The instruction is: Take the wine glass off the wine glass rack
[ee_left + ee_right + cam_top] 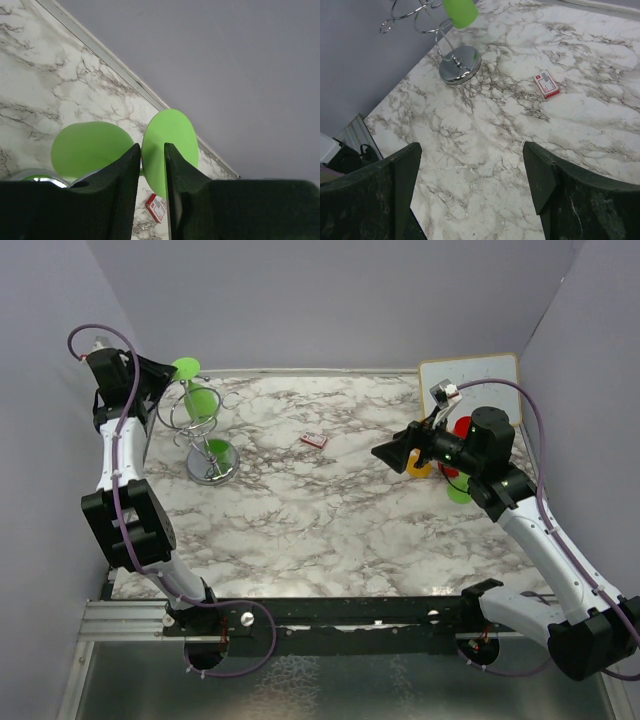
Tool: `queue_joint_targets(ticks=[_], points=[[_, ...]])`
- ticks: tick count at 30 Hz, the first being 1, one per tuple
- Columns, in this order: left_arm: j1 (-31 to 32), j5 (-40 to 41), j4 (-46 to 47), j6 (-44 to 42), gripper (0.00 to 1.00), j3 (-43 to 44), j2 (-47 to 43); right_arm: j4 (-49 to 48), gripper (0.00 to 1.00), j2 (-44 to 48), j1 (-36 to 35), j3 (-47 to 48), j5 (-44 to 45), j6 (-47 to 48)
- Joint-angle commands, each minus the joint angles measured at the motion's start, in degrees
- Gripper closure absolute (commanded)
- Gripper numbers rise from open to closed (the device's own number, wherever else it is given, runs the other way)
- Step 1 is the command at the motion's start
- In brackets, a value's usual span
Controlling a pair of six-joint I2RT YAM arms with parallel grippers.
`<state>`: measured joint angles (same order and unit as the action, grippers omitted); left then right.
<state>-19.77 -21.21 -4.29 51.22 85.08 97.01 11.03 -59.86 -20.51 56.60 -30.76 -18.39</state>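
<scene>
At 10 o'clock on the veined marble table (330, 520) stands the wine glass rack (213, 468), made of chromed wire with curled arms and a round base. The smooth, opaque green wine glass (201, 402) hangs on it. The left gripper (151, 147) is narrowed around the glass's flat foot, though grip cannot be confirmed; the right gripper (471, 147) is wide open and empty.

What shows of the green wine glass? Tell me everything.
The wine glass is bright green, opaque, plastic-looking. It hangs upside down on the wire wine glass rack at the far left of the table, bowl below, round foot on top. The left gripper straddles the foot's edge with its fingers; contact is unclear.
</scene>
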Motion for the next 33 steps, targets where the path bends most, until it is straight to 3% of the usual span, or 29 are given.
queue_joint_targets(ticks=[1, 8, 14, 20, 33], points=[[-1.1, -2.5, 3.1, 3.5, 0.74, -1.7, -1.1, -0.6, 0.17, 0.7, 0.1, 0.4, -1.1, -0.5], [-2.0, -4.5, 10.8, 9.3, 0.78, -5.4, -1.7, -0.6, 0.17, 0.5, 0.1, 0.5, -1.1, -0.4], [-2.0, -6.0, 11.3, 10.2, 0.70, -4.9, -0.8, -0.7, 0.17, 0.5, 0.1, 0.5, -1.2, -0.5], [-2.0, -7.6, 11.5, 10.5, 0.70, -4.6, 0.0, -0.8, 0.17, 0.3, 0.1, 0.4, -1.3, -0.6], [-2.4, -7.2, 16.1, 14.9, 0.92, -6.3, -1.2, -0.7, 0.17, 0.0, 0.1, 0.9, -1.5, -0.7]])
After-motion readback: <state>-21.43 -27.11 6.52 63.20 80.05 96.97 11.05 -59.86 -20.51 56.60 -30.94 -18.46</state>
